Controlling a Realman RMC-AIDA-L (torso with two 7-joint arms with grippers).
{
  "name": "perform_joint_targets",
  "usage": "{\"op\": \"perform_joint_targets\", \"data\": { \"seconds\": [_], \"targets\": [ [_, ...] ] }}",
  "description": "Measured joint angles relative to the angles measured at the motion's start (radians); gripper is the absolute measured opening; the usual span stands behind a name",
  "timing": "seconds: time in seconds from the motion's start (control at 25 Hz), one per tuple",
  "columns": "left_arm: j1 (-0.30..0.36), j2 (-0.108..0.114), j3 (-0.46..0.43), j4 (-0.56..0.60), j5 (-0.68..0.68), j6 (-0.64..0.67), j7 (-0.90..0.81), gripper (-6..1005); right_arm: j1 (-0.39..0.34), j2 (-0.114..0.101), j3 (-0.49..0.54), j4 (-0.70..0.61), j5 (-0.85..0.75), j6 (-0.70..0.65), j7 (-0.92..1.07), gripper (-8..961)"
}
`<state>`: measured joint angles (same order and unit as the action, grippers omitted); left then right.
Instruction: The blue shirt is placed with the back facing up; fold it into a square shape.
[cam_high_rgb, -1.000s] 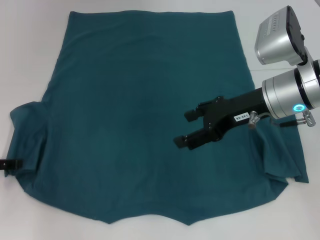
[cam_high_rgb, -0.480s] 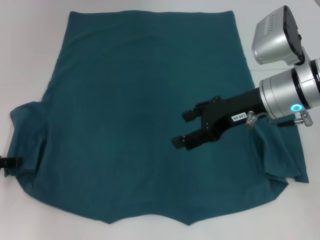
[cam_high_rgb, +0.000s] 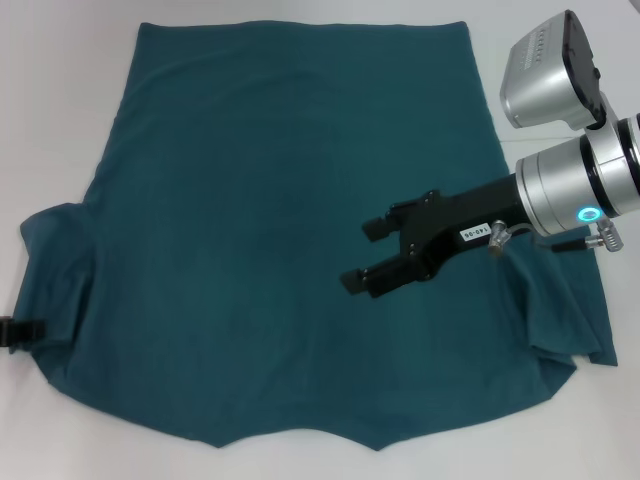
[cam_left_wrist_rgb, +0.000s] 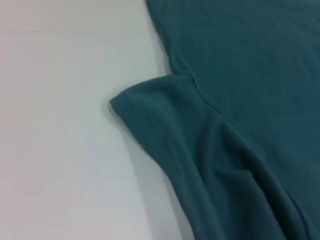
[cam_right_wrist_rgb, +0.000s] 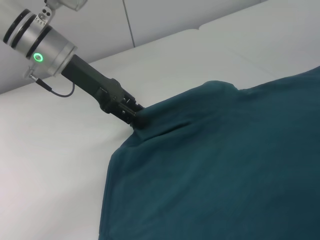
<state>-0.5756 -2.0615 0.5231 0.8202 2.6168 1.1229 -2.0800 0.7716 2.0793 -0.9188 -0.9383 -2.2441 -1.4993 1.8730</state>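
The blue shirt (cam_high_rgb: 270, 220) lies spread flat on the white table (cam_high_rgb: 60, 120), hem at the far side and collar edge near me. My right gripper (cam_high_rgb: 366, 255) hovers open over the shirt's right-middle part, with nothing between its fingers (cam_high_rgb: 356, 282). Only the black tip of my left gripper (cam_high_rgb: 12, 333) shows at the left edge, by the left sleeve (cam_high_rgb: 55, 280). In the right wrist view the left gripper (cam_right_wrist_rgb: 134, 117) is closing on the raised edge of that sleeve (cam_right_wrist_rgb: 165, 122). The left wrist view shows the sleeve (cam_left_wrist_rgb: 170, 130) with soft folds.
The right sleeve (cam_high_rgb: 570, 310) lies bunched under my right arm's silver wrist (cam_high_rgb: 580, 180). Bare white table surrounds the shirt on the left (cam_left_wrist_rgb: 60, 125) and behind it (cam_right_wrist_rgb: 210, 45).
My right gripper has drifted slightly to the left over the shirt, still open. The left gripper's tip has slipped a little farther toward the left edge.
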Motion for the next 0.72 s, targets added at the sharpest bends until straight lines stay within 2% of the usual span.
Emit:
{"op": "perform_joint_targets", "data": {
  "seconds": [0.44,0.72],
  "targets": [
    [-0.001,0.000,0.003,-0.006,0.000,-0.001,-0.003,195,0.000,0.003,-0.002,-0.001,0.000,0.005,0.000,924],
    [-0.001,0.000,0.014,-0.009,0.000,-0.006,-0.008,76,0.000,0.004,-0.002,0.000,0.000,0.012,0.000,924]
  ]
}}
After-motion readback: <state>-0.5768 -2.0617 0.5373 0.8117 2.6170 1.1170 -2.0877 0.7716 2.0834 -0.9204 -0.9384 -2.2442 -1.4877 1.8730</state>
